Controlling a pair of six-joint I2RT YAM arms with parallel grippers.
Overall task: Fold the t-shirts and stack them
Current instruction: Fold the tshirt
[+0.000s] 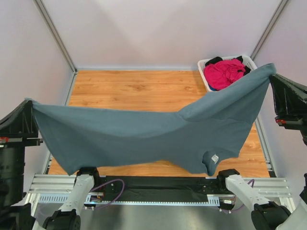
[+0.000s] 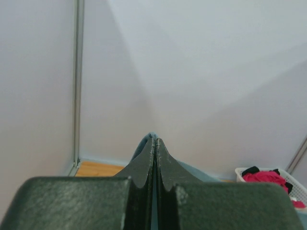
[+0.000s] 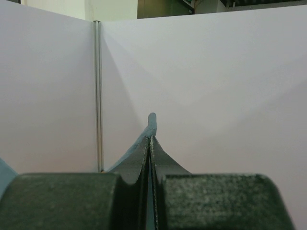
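A large slate blue-grey t-shirt (image 1: 144,136) hangs stretched in the air above the wooden table, its small neck label (image 1: 215,158) low at the right. My left gripper (image 1: 29,111) is shut on the shirt's left corner, and a tuft of blue cloth (image 2: 149,139) pokes out past the closed tips of my left gripper (image 2: 155,140). My right gripper (image 1: 271,76) is shut on the right corner, higher and farther back; the blue cloth (image 3: 152,122) sticks up above the tips of my right gripper (image 3: 150,138). A magenta-pink t-shirt (image 1: 223,73) and a black t-shirt (image 1: 214,61) lie in the basket.
A white slatted basket (image 1: 203,64) stands at the table's far right corner, also seen as the basket (image 2: 297,189) low at the right of the left wrist view. The wooden tabletop (image 1: 129,88) is enclosed by pale walls with metal corner posts (image 1: 55,36). A black mat (image 1: 158,187) lies at the near edge.
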